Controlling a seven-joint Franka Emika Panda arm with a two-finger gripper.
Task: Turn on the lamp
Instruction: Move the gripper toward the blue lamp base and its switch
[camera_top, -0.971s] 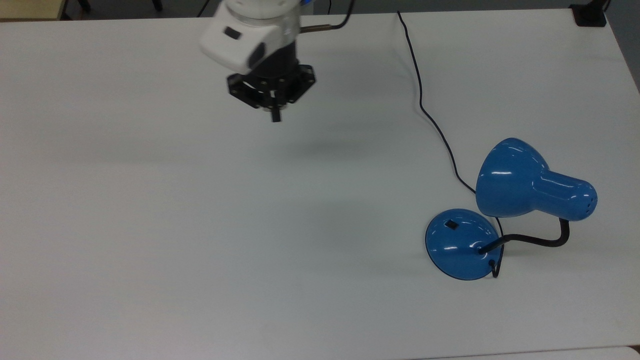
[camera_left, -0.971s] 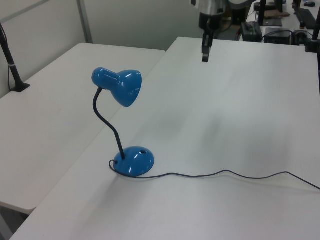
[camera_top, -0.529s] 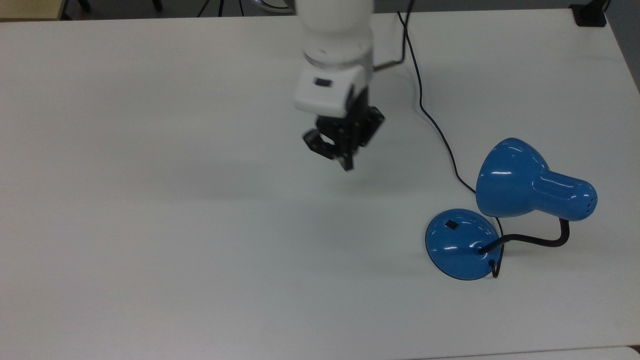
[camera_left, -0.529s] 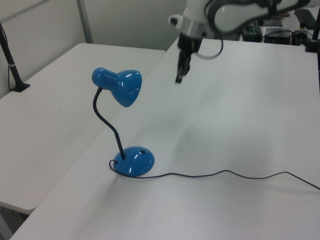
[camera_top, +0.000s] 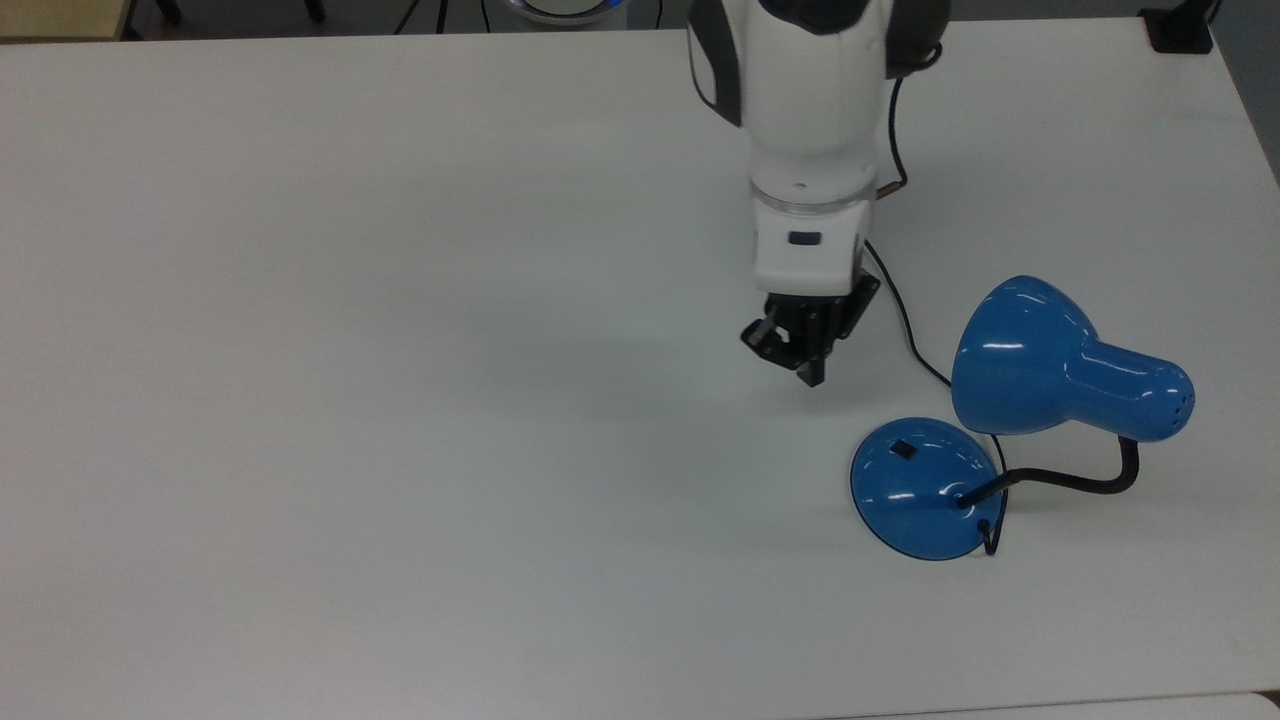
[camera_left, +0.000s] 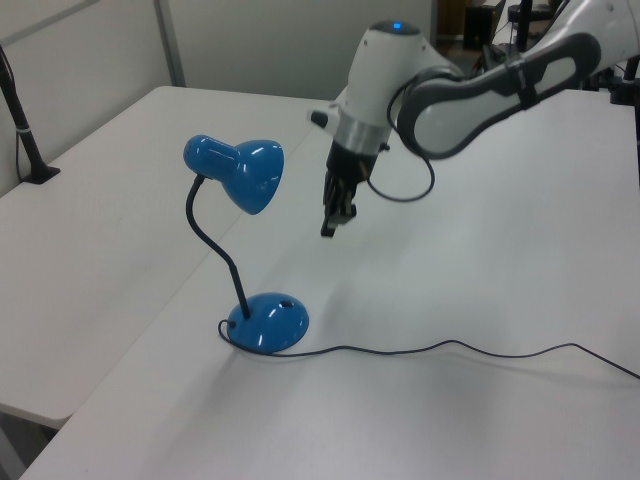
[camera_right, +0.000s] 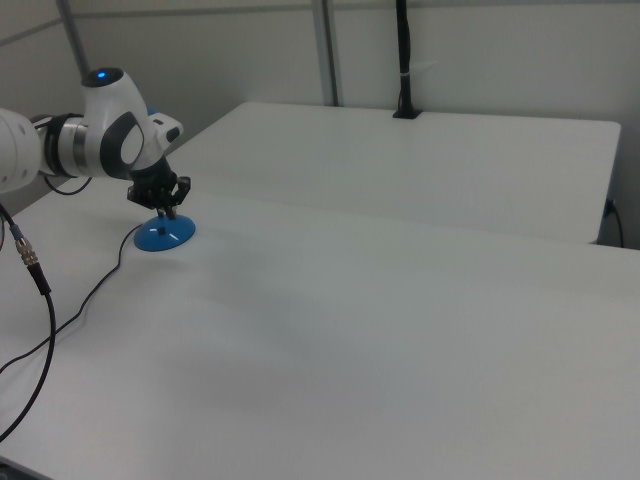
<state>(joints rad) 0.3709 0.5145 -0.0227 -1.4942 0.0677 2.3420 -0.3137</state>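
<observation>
The lamp stands on the white table at the top view's right. Its blue bell shade hangs on a black gooseneck over the round blue base. A small black switch sits on the base's upper side. My gripper hovers up and to the left of the base in the top view, fingers shut and pointing down, holding nothing. In the left view the gripper hangs above the base, level with the shade. In the right view the gripper is just over the base.
The lamp's thin black cord runs from the base past my arm to the table's far edge, and trails across the table in the left view. A black clamp sits at the far right corner. A second white table adjoins.
My arm has swept to the right and toward the near side in the top view, and come down, bringing the shut gripper close to the lamp's base. The lamp has not moved.
</observation>
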